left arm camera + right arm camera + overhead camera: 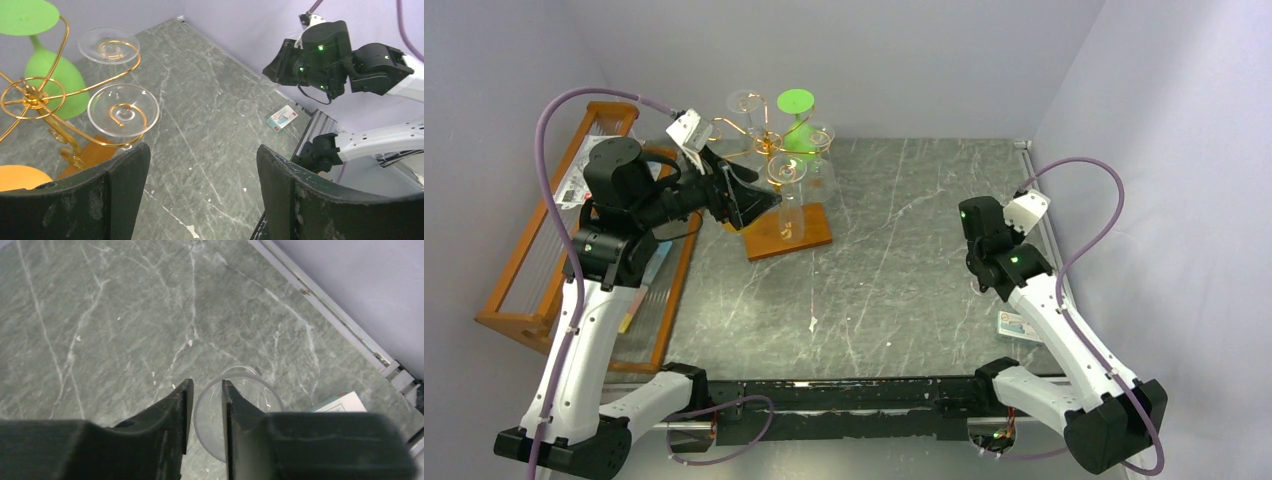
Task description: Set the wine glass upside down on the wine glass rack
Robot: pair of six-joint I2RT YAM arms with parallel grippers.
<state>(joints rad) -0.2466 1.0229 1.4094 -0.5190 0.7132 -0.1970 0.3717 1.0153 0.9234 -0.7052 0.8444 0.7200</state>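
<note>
left gripper: gaping, empty, just beside wine glass rack; right gripper: well off it, narrowed astride wine glass rim, contact unclear.

Plain lavender walls enclose a gray-green marble tabletop with white veins, evenly lit; a brown wooden shelf stands left.

print on the small card is too blurred to read.

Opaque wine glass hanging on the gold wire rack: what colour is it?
The opaque wine glass is bright green throughout; the left wrist view shows it best.
</note>
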